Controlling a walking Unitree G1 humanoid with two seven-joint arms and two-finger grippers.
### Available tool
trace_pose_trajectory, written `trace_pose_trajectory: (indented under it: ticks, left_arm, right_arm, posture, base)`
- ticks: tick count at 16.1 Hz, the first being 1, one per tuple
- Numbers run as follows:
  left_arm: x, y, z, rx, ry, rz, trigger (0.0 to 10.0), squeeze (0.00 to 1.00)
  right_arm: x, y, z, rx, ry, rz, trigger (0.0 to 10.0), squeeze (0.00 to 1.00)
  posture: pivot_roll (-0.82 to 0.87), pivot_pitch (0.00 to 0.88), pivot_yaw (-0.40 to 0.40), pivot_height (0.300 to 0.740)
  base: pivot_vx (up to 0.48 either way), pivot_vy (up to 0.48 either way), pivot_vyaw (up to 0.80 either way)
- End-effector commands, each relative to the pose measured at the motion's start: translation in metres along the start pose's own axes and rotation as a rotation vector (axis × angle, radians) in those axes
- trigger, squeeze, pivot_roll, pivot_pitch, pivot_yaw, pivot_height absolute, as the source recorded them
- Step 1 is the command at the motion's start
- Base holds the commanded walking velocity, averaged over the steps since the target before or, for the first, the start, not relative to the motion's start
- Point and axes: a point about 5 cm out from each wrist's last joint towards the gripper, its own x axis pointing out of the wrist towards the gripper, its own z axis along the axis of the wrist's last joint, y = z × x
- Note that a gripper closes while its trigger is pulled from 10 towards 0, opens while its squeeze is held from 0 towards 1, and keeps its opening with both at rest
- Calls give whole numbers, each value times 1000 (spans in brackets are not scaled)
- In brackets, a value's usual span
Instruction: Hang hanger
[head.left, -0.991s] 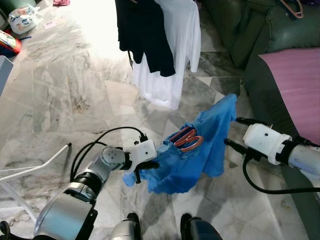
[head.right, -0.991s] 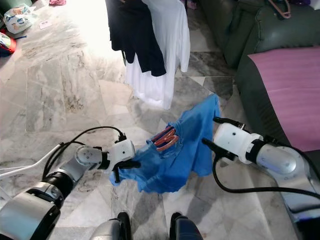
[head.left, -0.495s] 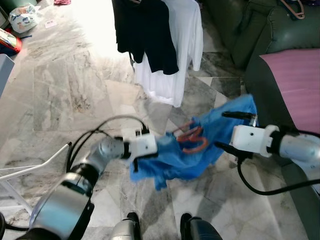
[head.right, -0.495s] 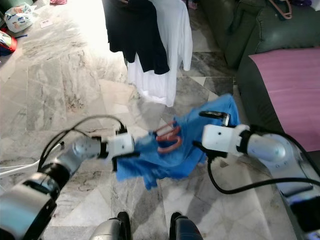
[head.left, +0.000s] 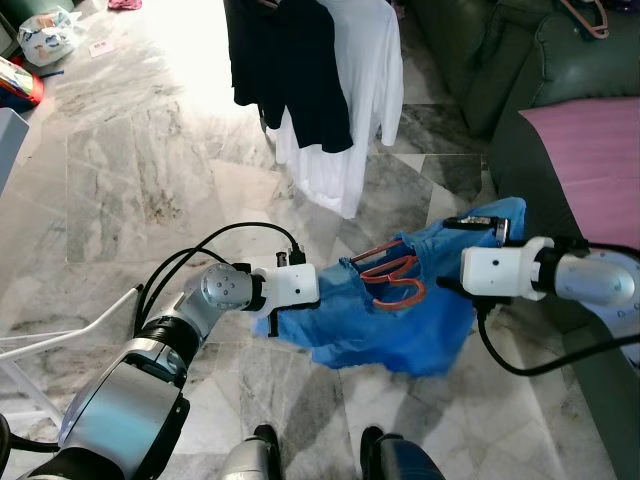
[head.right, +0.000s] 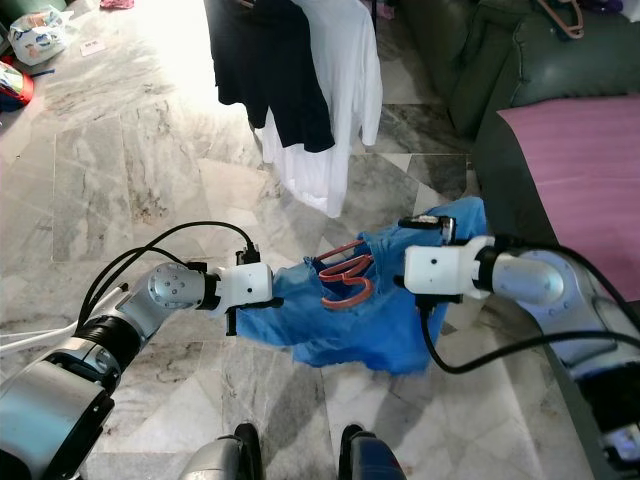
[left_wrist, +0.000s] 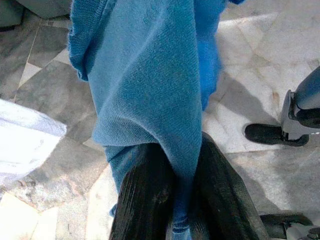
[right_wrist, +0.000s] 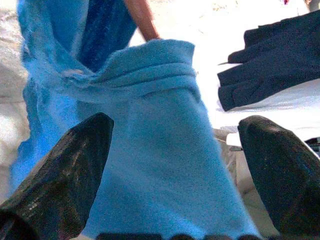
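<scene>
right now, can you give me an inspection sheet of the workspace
surface: grey marble tile floor, glare at top
job's things: blue knitted shirt held by the left gripper only; orange plastic hanger in its neck
clutter: bags at far left; white rack leg
grippers: left gripper shut on shirt edge; right gripper open, fingers wide, cloth between
cables: black cables loop on both arms
surroundings: navy shirt and white shirt hanging; dark green sofa with pink cloth
</scene>
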Motion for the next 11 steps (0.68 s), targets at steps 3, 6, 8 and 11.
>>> trace_pose_trajectory:
  ticks: [3, 6, 8, 11]
  left_arm:
    - [0, -3, -1, 20, -2, -5, 10000, 0]
    - [1, -3, 0, 33, -8, -13, 10000, 0]
    - [2, -3, 3, 41, -17, -19, 10000, 0]
    - [3, -5, 4, 52, -22, -29, 10000, 0]
  right_arm:
    - [0, 0, -7, -10, 23, 50, 10000, 1000]
    - [2, 3, -16, 36, 41, 82, 10000, 1000]
    - [7, 9, -22, 99, 47, 133, 0, 0]
    - [22, 17, -27, 125, 63, 191, 0, 0]
  posture:
    - [-75, 254, 51, 740]
    - [-76, 256, 51, 740]
    - [-75, 256, 51, 740]
    - [-73, 258, 49, 740]
  base:
    - [0, 0, 0]
    - [0, 0, 0]
    - [0, 0, 0]
    - [0, 0, 0]
